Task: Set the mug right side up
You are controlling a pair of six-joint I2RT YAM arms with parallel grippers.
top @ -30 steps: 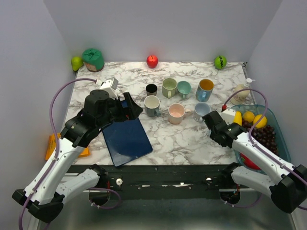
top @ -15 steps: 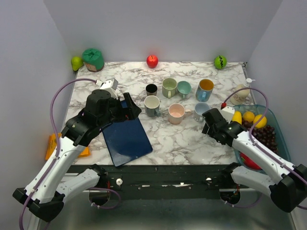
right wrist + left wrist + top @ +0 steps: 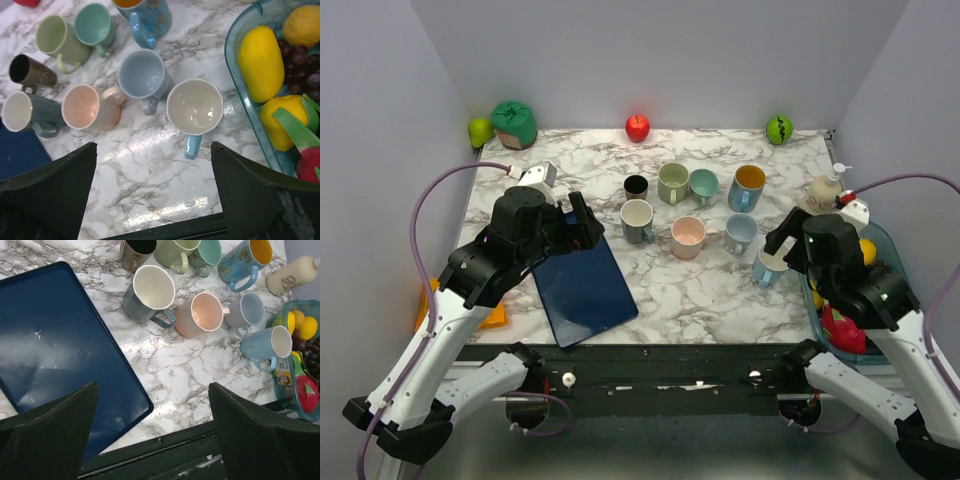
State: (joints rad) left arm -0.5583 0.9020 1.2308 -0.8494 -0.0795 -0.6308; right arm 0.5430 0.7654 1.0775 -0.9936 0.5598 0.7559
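The light blue mug [image 3: 195,107] with a cream inside stands upright on the marble table [image 3: 700,290], mouth up and handle toward the near edge. It also shows in the top view, the mug [image 3: 770,266], and in the left wrist view, the mug [image 3: 272,344]. My right gripper [image 3: 152,195] hangs open above it and slightly nearer, nothing between its fingers; from above the right gripper [image 3: 782,247] sits just right of the mug. My left gripper [image 3: 152,435] is open and empty over the near corner of a dark blue tray [image 3: 55,350]; the left gripper [image 3: 582,225] is at centre left.
Several other mugs stand upright behind: pink [image 3: 87,106], grey-blue [image 3: 144,74], grey with white inside [image 3: 150,290], green [image 3: 672,183], teal [image 3: 703,185], black [image 3: 636,185], blue with orange inside [image 3: 748,186]. A glass fruit dish [image 3: 235,65] lies right beside the mug. A soap bottle [image 3: 823,190] stands behind it.
My right gripper has opened, let go of the light blue mug and risen back to the right; the mug now stands free. The left arm shifted slightly left.
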